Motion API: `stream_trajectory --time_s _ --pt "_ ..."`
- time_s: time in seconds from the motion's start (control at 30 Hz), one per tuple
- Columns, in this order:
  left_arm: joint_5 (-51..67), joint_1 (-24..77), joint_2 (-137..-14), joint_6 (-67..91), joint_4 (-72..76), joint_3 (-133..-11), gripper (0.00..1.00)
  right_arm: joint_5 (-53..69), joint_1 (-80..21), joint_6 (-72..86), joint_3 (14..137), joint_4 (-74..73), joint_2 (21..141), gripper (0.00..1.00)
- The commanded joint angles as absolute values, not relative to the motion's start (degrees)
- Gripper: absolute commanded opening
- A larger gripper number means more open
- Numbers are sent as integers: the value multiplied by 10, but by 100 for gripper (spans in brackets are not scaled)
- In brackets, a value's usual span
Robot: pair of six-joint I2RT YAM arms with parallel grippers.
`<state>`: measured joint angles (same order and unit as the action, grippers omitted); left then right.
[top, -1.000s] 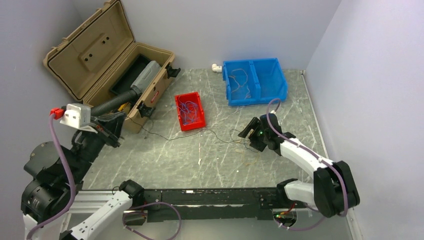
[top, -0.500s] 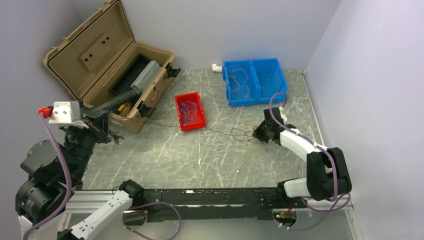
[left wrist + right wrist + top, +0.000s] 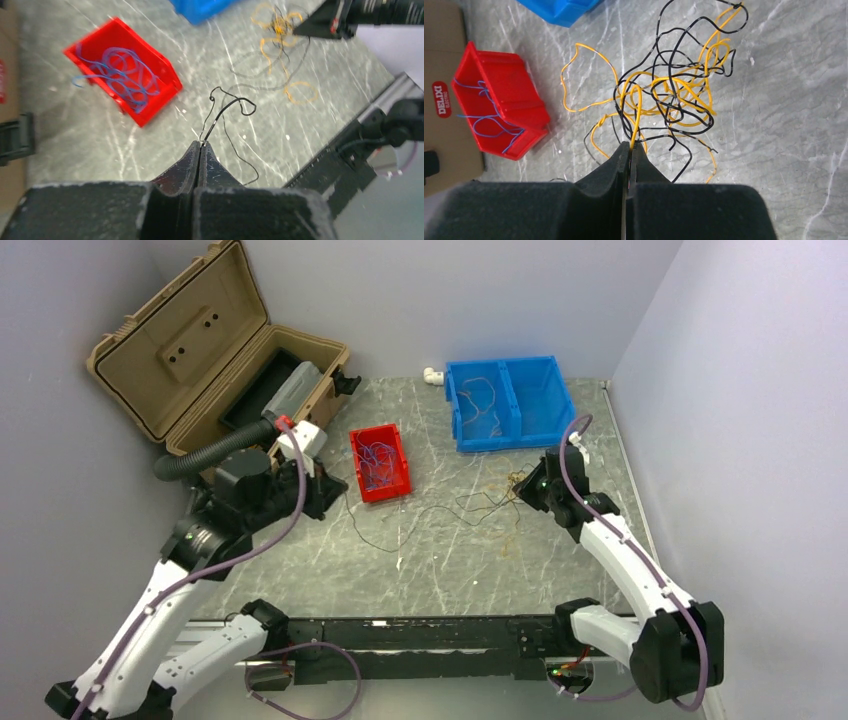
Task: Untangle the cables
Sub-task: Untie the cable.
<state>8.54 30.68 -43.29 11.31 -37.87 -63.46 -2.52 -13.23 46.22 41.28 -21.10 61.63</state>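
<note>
The cables are a tangle of yellow and black wires [image 3: 674, 90] at the table's right, also seen from above [image 3: 510, 490]. My right gripper [image 3: 630, 145] is shut on a yellow strand of it, beside the tangle [image 3: 527, 487]. One long black wire [image 3: 420, 512] trails left from the tangle in slack loops. My left gripper [image 3: 201, 145] is shut on that wire's end [image 3: 235, 102], just left of the red bin [image 3: 338, 487]. Blue wires [image 3: 120, 80] lie in the red bin [image 3: 398, 480].
A blue two-compartment bin [image 3: 545, 425] at the back right holds a few thin wires in its left half. An open tan toolbox [image 3: 200, 350] with a black corrugated hose [image 3: 205, 452] fills the back left. A white pipe fitting [image 3: 432, 375] sits by the back wall.
My right gripper moved back and right and shut on the tangle. My left arm swung from the far left toward the red bin, and the black wire went from stretched to slack.
</note>
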Motion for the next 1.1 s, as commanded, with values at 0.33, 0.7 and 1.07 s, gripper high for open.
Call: stream_trajectory --time_s 0.33,0.7,1.07 --pt "114 390 -494 139 -356 -578 14 -43 -144 417 443 -240 568 0" --pt "91 503 -593 122 -154 -560 87 -47 -166 430 456 -249 574 0" --pt "64 589 -816 96 62 -615 78 -49 -178 473 471 -268 587 2"
